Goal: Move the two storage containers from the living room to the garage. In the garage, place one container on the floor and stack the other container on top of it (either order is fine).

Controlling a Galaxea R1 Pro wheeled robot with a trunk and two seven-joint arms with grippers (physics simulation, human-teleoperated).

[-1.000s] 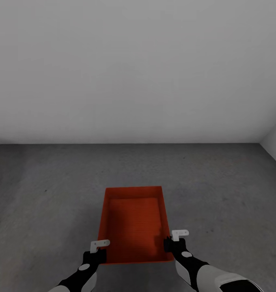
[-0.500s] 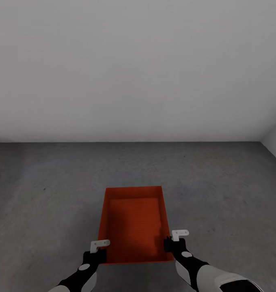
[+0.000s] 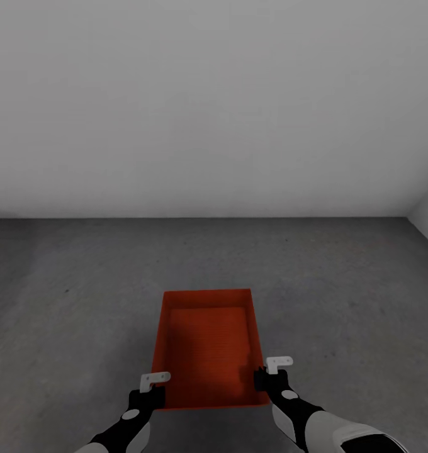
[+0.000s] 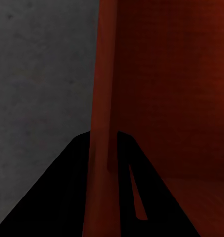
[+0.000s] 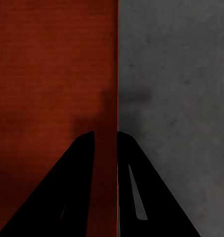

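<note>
Since 1 second ago the wall's foot has crept slightly up the head view, a small camera shift; the storage container (image 3: pixel 209 346) keeps its place between both grippers above the garage floor (image 3: pixel 69 314).

Left wrist view: the left gripper (image 4: pixel 103 163) has its jaws clamped on 1 side wall.

Right wrist view: the right gripper (image 5: pixel 106 163) likewise pinches the opposite wall.

Judging by this, the container is carried in, not yet set down.

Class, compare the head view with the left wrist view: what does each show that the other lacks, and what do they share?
Head view alone: the white wall, the whole outline of the storage container, and the right end effector at its wall. Left wrist view alone: a close look at the left end effector, one finger on each side of the container's wall. Both show the red-orange container and the grey floor.
</note>
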